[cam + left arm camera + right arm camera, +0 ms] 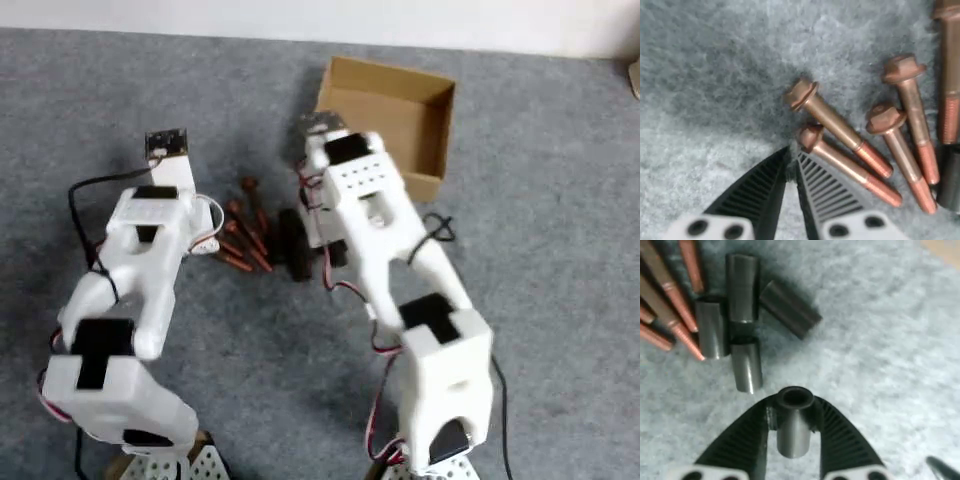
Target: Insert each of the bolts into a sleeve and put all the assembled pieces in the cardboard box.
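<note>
A sleeve (794,432) sits between the fingers of the right gripper (792,407), with four loose sleeves (742,287) lying on the carpet (880,340) just ahead of its tips and bolts (670,295) beside them. The left gripper (791,160) has its tips just beside the nearest bolt's head, with the other bolts fanned out ahead. The cardboard box (400,130) stands near the right arm, on its side away from the bolts.

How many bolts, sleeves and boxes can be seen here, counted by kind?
Bolts: 5
Sleeves: 5, including one sleeve held in the right end effector
Cardboard box: 1
Total: 11
</note>
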You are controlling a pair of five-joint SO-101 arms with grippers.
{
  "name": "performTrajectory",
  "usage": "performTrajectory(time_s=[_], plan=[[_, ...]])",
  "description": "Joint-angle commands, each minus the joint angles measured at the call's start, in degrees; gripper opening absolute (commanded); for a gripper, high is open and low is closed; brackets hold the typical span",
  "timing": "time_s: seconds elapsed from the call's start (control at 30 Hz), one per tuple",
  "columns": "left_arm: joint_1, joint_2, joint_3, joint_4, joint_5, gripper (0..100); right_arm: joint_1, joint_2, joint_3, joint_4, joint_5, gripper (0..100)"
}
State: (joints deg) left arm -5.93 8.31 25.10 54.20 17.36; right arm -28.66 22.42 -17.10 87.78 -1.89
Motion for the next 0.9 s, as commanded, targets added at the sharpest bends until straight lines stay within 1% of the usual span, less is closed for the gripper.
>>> performTrajectory(time_s=[0.0,0.1,0.23,0.3,0.37,0.5,0.57,0.67,0.8,0.87], plan=[[2.9,3.4,-8.0,4.6,0.5,1,2.8,-8.0,3.5,-3.7,2.7,0.5],[2.8,5.8,-10.9,5.1,0.4,2,3.2,-10.0,5.8,-5.6,3.8,0.5],[3.0,6.8,-11.6,5.5,0.4,14,3.5,-10.2,6.2,-6.2,3.9,0.5],[3.1,6.8,-11.7,5.5,0.4,17,3.5,-10.2,6.2,-6.2,4.0,0.5],[3.1,6.7,-12.0,6.5,0.5,16,3.5,-10.2,6.2,-6.2,4.0,0.5],[4.8,3.6,-14.5,13.5,0.5,16,3.5,-10.2,6.2,-6.2,4.0,0.5],[5.6,1.0,-14.4,14.9,0.5,16,3.5,-10.2,6.5,-7.5,4.0,0.5],[7.3,-0.8,-13.6,14.8,0.5,16,3.5,-10.1,6.6,-9.3,4.0,0.5],[9.2,0.8,-13.8,14.7,0.5,16,3.5,-10.1,6.6,-9.2,4.0,0.5],[8.7,2.7,-13.5,12.0,0.6,16,3.5,-10.1,6.6,-9.2,4.0,0.5]])
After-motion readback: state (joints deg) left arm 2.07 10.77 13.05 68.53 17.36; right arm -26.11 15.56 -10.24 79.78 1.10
